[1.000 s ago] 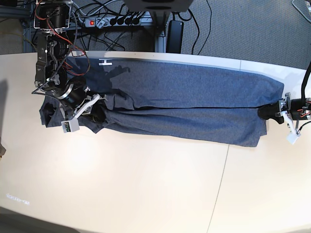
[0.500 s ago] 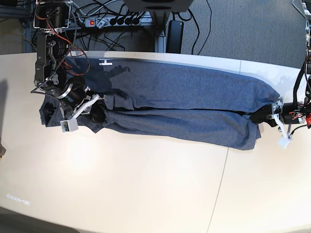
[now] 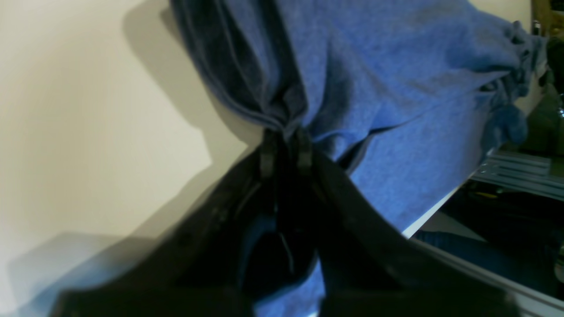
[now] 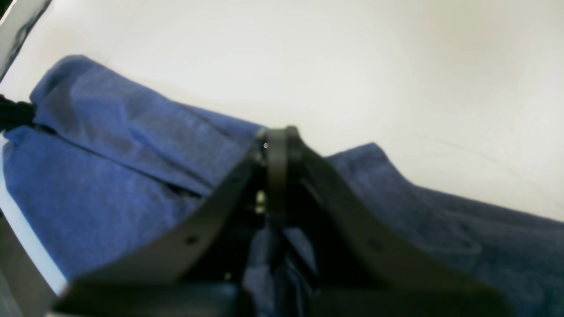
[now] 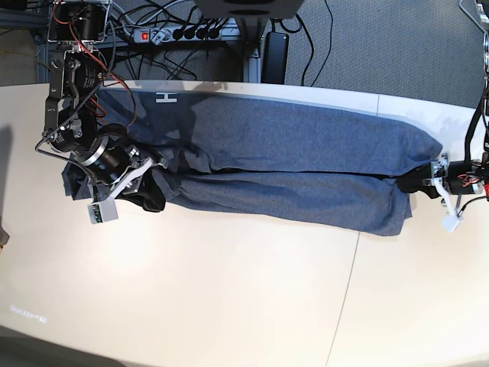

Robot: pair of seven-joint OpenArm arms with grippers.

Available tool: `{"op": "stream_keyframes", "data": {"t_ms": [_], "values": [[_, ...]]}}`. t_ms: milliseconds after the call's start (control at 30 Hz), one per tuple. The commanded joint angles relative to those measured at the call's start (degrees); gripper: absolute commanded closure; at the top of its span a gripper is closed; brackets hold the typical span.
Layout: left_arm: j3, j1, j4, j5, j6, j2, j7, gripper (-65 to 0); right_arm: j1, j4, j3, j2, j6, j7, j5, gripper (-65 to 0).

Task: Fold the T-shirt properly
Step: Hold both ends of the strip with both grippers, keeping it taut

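Note:
The slate-blue T-shirt (image 5: pixel 290 164) lies folded lengthwise in a long band across the far half of the table. My left gripper (image 5: pixel 419 182) is at its right end. In the left wrist view it (image 3: pixel 285 143) is shut on a bunched edge of the T-shirt (image 3: pixel 396 88), which fans out beyond the tips. My right gripper (image 5: pixel 153 177) is at the crumpled left end. In the right wrist view its tips (image 4: pixel 277 136) are shut at a fold edge of the T-shirt (image 4: pixel 110 176), with cloth showing between the fingers lower down.
The beige table (image 5: pixel 229 290) has a curved seam (image 5: pixel 348 290) right of centre. A white H mark (image 5: pixel 163 98) sits near the far edge. Behind that edge are a power strip (image 5: pixel 172 34), cables and a black box (image 5: pixel 275 53) on grey carpet.
My left gripper closed on the shirt's right end and drew it slightly inward. My right gripper shifted left and a little toward the near side, leaving the left end about where it was.

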Motion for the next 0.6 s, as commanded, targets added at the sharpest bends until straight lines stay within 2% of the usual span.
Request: {"op": "stream_keyframes", "data": {"t_ms": [0,300,567], "values": [[0.13,-0.17,-0.09,4.79,0.18,-2.16,2.16,0.0,0.76,1.11,0.52,0.81,4.26,1.03,0.33,0.0],[0.13,-0.15,1.81,5.25,0.18,-5.62,2.82,0.0,0.76,1.09,2.21,0.79,4.26,0.66,-1.05,0.0],[0.09,-0.31,6.54,11.43,0.18,-8.04,2.12,0.0,0.76,1.09,2.23,0.79,4.26,0.63,-1.05,0.0]]}}
